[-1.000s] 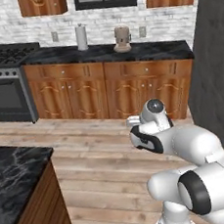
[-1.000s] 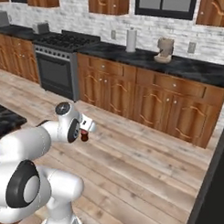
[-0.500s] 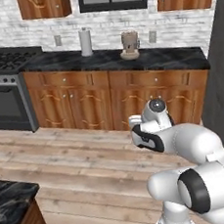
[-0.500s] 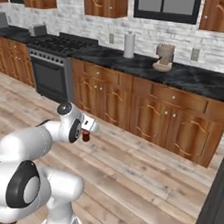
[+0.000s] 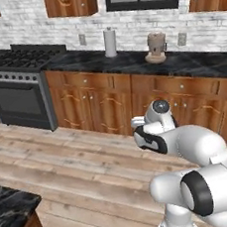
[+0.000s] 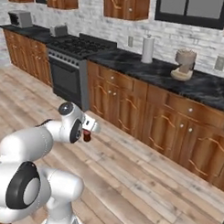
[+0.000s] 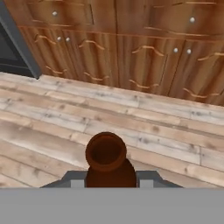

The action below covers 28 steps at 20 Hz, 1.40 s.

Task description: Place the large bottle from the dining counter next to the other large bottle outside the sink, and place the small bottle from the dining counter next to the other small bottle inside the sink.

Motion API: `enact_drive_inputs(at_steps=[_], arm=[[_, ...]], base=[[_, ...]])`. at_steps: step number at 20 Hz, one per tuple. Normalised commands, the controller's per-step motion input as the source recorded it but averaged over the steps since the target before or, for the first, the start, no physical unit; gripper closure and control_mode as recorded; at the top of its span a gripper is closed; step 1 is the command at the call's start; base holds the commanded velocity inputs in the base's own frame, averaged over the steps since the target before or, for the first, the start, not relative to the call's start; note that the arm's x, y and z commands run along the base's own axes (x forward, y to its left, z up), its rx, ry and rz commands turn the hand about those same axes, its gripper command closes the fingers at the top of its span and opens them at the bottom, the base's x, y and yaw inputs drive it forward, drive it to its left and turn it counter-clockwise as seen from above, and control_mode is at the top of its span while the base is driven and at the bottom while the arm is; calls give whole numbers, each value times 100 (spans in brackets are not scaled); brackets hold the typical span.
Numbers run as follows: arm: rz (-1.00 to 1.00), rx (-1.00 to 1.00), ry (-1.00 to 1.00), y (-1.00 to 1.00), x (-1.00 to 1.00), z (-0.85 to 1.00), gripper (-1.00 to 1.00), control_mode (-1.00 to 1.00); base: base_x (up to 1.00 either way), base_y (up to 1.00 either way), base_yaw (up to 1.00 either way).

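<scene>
your base has swung along the wall cabinets, the dining counter point(image 5: 12, 212) slipping behind, while the fingers point(image 7: 107, 179) stay clamped on the small bottle point(image 7: 106, 159), sink not yet reached.

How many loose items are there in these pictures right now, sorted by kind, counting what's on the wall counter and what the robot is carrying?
Small bottle, shut in the pincer: 1
Paper towel roll: 1
Coffee machine: 1
Toaster: 1
Microwave: 1
Total: 5
</scene>
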Motion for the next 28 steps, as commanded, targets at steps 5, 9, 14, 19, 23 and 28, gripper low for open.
enact_drive_inputs(at_steps=[5,9,14,19,23,28], arm=[[0,0,0,0,0,0,100,100],[0,0,0,0,0,0,100,100],[0,0,0,0,0,0,100,100],[0,0,0,0,0,0,100,100],[0,0,0,0,0,0,100,100],[0,0,0,0,0,0,100,100]], base=[[94,7,17],[100,16,18],[100,21,24],[93,34,31],[81,39,41],[74,37,44]])
